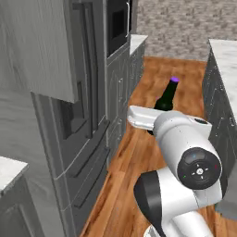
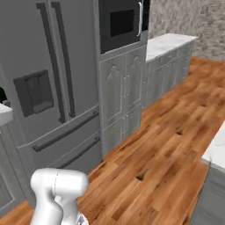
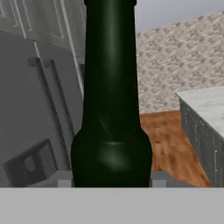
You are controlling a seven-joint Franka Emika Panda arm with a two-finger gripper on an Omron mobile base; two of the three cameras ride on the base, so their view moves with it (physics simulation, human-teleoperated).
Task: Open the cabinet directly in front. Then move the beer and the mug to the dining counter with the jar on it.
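The beer (image 1: 167,96), a dark glass bottle with a purple cap, stands upright in the air above the wooden floor, its lower part hidden behind my white arm. In the hand view the beer (image 3: 111,109) looms close and dark green between my two finger tips, and my gripper (image 3: 111,180) is shut on its body. A grey wood-grain door of the cabinet (image 1: 41,46) hangs open at the upper left. The marble dining counter (image 1: 227,58) runs along the right, also seen as the dining counter (image 3: 205,105) in the hand view. The mug and the jar are out of view.
A grey double-door fridge (image 2: 48,79) stands on the left with a built-in oven (image 2: 121,22) beside it. A smaller marble worktop (image 2: 167,41) meets the brick wall at the back. Open wooden floor (image 2: 162,145) lies between the fridge side and the counter.
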